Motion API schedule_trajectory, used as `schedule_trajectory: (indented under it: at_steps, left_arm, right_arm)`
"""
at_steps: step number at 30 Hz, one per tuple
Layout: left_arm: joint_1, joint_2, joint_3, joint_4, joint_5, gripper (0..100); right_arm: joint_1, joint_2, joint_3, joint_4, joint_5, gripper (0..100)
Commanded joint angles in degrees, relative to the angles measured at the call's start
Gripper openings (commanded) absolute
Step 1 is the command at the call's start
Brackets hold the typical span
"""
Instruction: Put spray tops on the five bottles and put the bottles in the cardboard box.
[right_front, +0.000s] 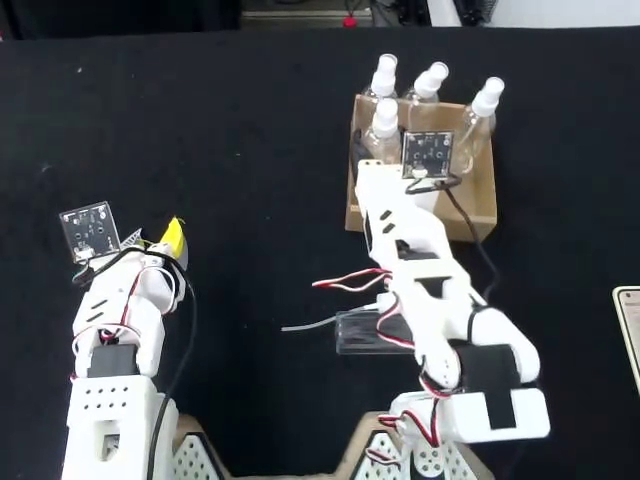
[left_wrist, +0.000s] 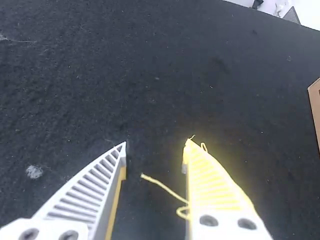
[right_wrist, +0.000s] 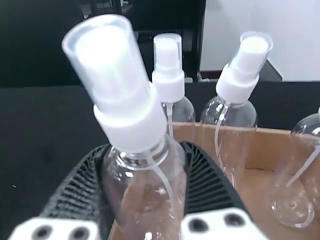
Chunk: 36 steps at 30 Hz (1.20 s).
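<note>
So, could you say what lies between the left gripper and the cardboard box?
Bare black table from left gripper to cardboard box, in the high view.

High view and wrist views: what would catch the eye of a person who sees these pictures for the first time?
The right gripper is shut on a clear bottle with a white spray top, over the cardboard box. Three more topped bottles stand in the box beyond it. The left gripper hangs open and empty over the black table.
</note>
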Motion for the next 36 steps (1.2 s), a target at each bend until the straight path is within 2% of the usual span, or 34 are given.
schedule_trajectory:
  at_steps: [1, 6, 14, 30, 36]
  left_arm:
    - [-0.57, -0.7, -0.57, -0.79, 0.62, 18]
    - [-0.57, -0.7, -0.57, -0.88, 0.62, 18]
    - [-0.57, -0.7, -0.57, -0.79, 0.62, 18]
    - [-0.57, -0.7, -0.57, -0.7, 0.62, 18]
    - [-0.57, -0.7, -0.57, -0.7, 0.62, 18]
  right_arm:
    - [0.79, 0.75, -2.77, -1.93, -0.44, 1.5]
    - [0.44, 2.33, -3.12, -3.08, -0.44, 1.5]
    - [0.53, 9.1, -1.19, -18.37, 0.0, 1.5]
    - [0.53, 11.91, -3.12, -17.76, -0.26, 1.5]
    - [0.53, 11.47, -7.34, -5.98, -0.44, 1.5]
